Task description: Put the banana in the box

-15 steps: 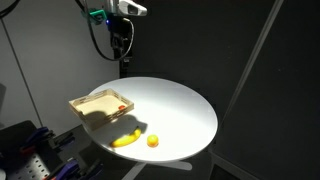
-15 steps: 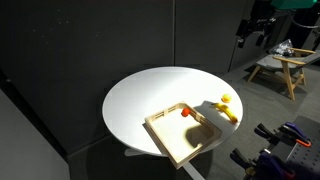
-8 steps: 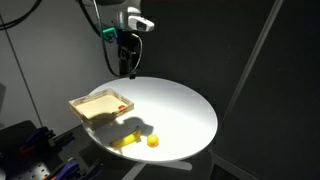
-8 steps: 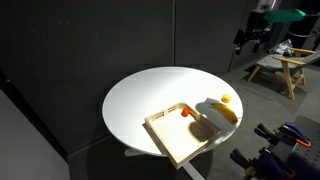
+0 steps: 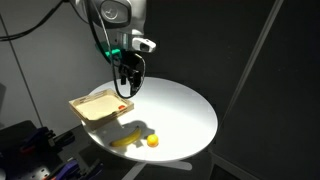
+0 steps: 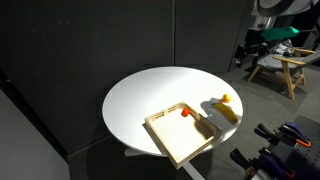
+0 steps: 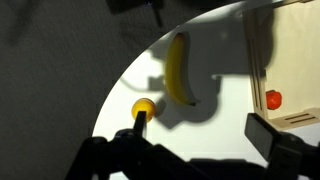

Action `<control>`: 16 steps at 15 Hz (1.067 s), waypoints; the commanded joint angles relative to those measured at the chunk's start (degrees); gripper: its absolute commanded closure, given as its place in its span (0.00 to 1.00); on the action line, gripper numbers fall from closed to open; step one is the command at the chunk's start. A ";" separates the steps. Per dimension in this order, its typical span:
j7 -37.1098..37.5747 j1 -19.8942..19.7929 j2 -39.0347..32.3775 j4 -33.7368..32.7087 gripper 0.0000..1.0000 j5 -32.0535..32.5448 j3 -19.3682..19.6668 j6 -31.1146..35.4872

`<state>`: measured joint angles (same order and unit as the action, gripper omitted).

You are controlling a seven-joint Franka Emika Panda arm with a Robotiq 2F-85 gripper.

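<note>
The yellow banana [image 5: 124,141] lies on the round white table [image 5: 180,110] near its front edge, beside the box; it also shows in the other exterior view [image 6: 229,113] and in the wrist view [image 7: 178,68]. The box [image 5: 98,106], a shallow tan wooden tray, sits at the table's edge and holds a small red object [image 7: 273,99]; it also shows in an exterior view [image 6: 180,138] and in the wrist view [image 7: 292,50]. My gripper [image 5: 128,84] hangs open and empty well above the table, its fingers [image 7: 205,130] spread apart. It also shows in an exterior view [image 6: 250,48].
A small round orange-yellow ball [image 5: 153,141] lies next to the banana, also seen in the wrist view [image 7: 144,107]. Dark curtains surround the table. A wooden armchair [image 6: 280,68] stands beyond the table.
The arm has come down and moved over the table towards the box and banana. Its shadow has shifted over the banana. The banana, ball and box have not moved.
</note>
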<state>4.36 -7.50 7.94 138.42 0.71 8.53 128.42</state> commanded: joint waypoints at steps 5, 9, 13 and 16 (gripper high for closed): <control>-1.25 -0.57 -3.18 1.21 0.00 0.62 0.26 4.29; -1.25 -0.55 -3.35 1.21 0.00 0.62 0.20 4.29; -1.25 -0.55 -3.35 1.20 0.00 0.62 0.20 4.29; -1.25 -0.55 -3.35 1.20 0.00 0.62 0.20 4.29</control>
<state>3.14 -7.73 4.59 139.69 1.36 9.04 132.81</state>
